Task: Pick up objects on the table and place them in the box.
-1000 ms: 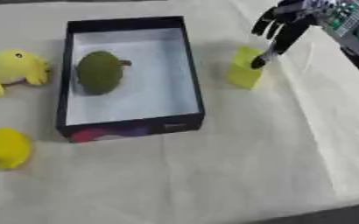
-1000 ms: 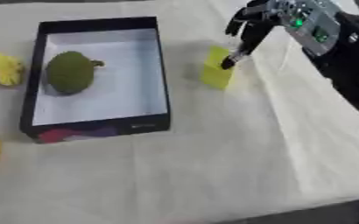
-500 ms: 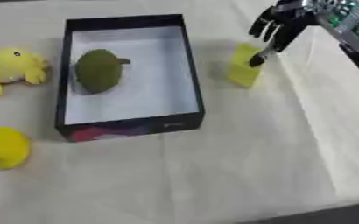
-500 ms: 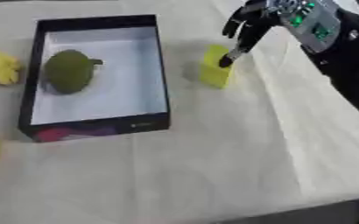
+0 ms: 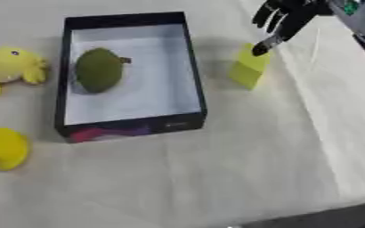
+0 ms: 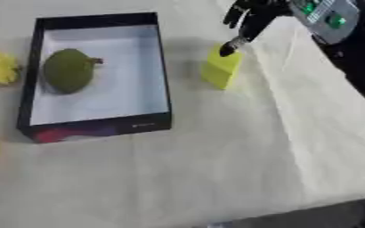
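Observation:
A black box with a white floor stands left of centre and holds a green round fruit. Right of the box stands a yellow block. My right hand comes in from the upper right with straight fingers spread, one fingertip just above the block's top. A yellow plush chick lies left of the box, and a yellow round object lies near the front left. My left hand shows in neither view.
A cream cloth with creases covers the table. The table's front edge runs along the bottom right corner. My right forearm with its grey housing fills the upper right.
The whole picture has shifted slightly, so the camera has moved. My right hand has risen, its fingertip now above the yellow block, which has not visibly moved.

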